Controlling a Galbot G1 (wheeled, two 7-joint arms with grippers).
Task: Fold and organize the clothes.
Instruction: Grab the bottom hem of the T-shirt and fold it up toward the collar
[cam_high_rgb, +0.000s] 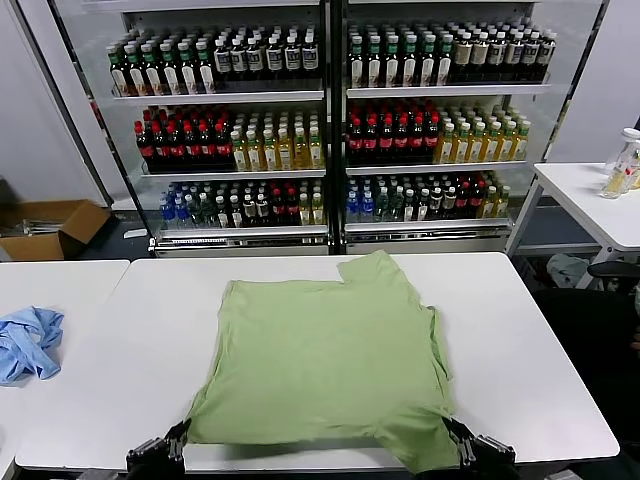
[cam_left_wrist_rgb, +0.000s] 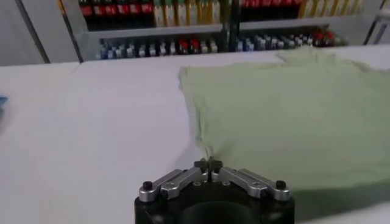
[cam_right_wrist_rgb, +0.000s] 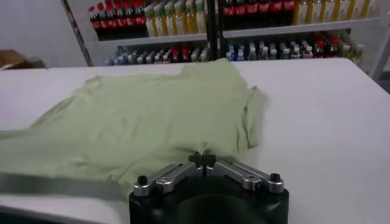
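A tall glass-fronted drinks cooler (cam_high_rgb: 330, 120) packed with rows of bottles stands behind the long white rectangular table (cam_high_rgb: 560, 370), on whose middle the light green short-sleeved cotton shirt (cam_high_rgb: 330, 355) lies spread out, plain side up, its near edge held up off the table. Over on the left table lies a crumpled light blue garment (cam_high_rgb: 28, 342). At the near edge, the left gripper (cam_left_wrist_rgb: 208, 165) is pinched together on the shirt's near left corner and the right gripper (cam_right_wrist_rgb: 204, 161) is pinched together on its near right corner.
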